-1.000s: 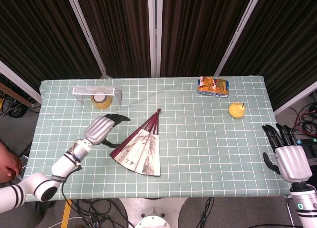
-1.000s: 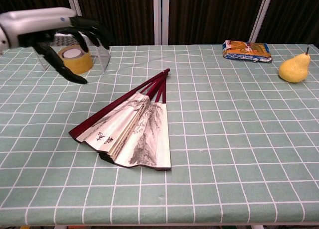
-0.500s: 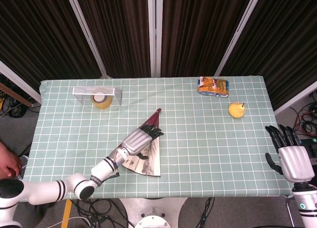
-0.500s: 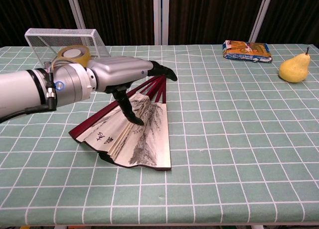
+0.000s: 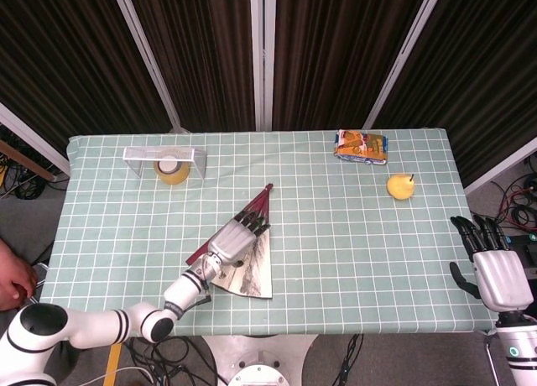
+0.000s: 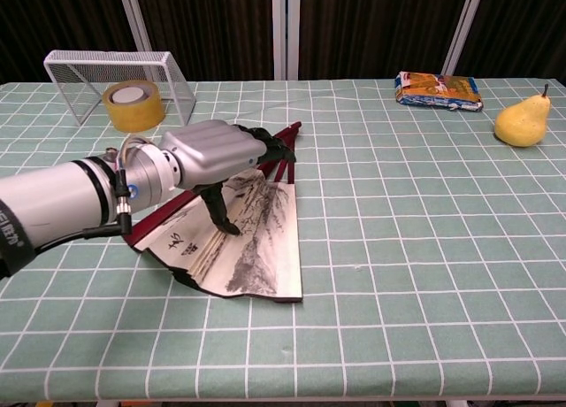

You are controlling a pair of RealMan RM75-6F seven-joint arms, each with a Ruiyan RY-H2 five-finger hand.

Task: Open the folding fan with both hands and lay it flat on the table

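Folding fan [image 5: 245, 264] [image 6: 232, 239] partly spread on the worktop [image 5: 336, 226] [image 6: 398, 248], directly beneath the left robot hand [image 5: 233, 240] [image 6: 221, 155]; painted paper leaf fanned out on the near side of that robot hand, dark red ribs converging at the pivot just beyond its fingertips; outer guard stick running along its left flank; fan not opened to a full half-circle.

Left robot hand palm-down over the ribs and upper leaf, fingers stretched forward and close together toward the pivot, thumb angled down onto the paper in the chest view; pressing or resting on the fan, nothing clearly pinched; whether any finger truly grips a rib, hard to tell.

Right robot hand [image 5: 493, 268] seen only in the head view, well away to the right of the fan, at the right edge of the worktop; fingers upright and spread, holding nothing.

Farther out, beyond and to the left of the left robot hand: roll of yellow tape [image 5: 172, 169] [image 6: 133, 105] beside a wire mesh basket [image 5: 141, 156] [image 6: 88, 75]. Beyond the right robot hand, toward the far right corner: yellow pear [image 5: 401, 186] [image 6: 522, 120], and farther back a snack packet [image 5: 362, 146] [image 6: 439, 89] lying flat; both well apart from the fan.
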